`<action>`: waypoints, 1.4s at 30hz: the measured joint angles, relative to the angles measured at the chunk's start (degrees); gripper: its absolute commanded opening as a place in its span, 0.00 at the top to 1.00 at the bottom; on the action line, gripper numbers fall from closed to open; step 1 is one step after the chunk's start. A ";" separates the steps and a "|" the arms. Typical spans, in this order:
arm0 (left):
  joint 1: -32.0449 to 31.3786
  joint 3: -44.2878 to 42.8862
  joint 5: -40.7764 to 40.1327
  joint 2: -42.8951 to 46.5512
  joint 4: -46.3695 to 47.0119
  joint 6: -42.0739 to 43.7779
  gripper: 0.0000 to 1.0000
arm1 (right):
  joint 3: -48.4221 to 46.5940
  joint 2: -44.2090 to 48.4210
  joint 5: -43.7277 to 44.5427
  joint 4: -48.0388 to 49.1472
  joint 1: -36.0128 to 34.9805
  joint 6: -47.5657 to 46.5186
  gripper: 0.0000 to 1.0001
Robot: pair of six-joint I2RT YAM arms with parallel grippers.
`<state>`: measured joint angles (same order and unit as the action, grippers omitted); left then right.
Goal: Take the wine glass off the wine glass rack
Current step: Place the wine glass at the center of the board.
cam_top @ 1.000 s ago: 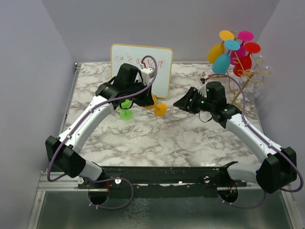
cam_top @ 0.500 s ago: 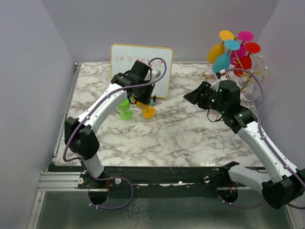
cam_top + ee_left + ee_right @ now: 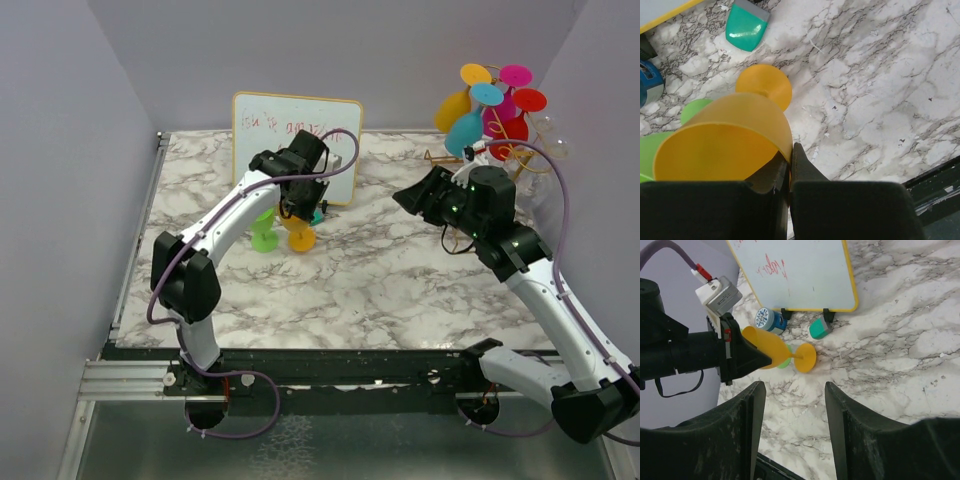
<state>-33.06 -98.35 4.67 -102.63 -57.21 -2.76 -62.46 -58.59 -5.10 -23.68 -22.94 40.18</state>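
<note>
The left jaws (image 3: 790,152) are clenched on the rim of the translucent orange plastic wine glass (image 3: 722,145), which hangs tilted just in front of the yellow-framed whiteboard (image 3: 297,135), its round foot low over the marble table (image 3: 380,280) beside a green plastic glass (image 3: 264,236). The right jaws (image 3: 794,390) stand released and empty to the right of the whiteboard. Further right of the whiteboard stands the tall gold wire wine glass rack (image 3: 522,160), with more coloured glasses hanging on it.

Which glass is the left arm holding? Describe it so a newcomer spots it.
Find the whiteboard at the back of the marble table. Just in front of it, the left gripper pinches the rim of an orange wine glass; the green glass beside it is not held.
</note>
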 measured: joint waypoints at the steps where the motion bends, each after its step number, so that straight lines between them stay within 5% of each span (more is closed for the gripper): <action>1: -0.07 -0.26 -0.17 -0.48 -0.17 0.04 1.00 | 0.00 0.00 0.02 -0.07 0.00 0.00 0.43; 42: -0.09 -4.37 -6.25 -6.16 -1.88 0.90 1.00 | 0.00 -0.15 0.28 -0.13 0.00 -0.83 0.43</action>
<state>-33.15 -102.72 -1.58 -108.79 -59.09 -1.87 -62.46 -58.74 -4.82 -23.81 -22.94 39.35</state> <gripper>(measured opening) 0.016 0.565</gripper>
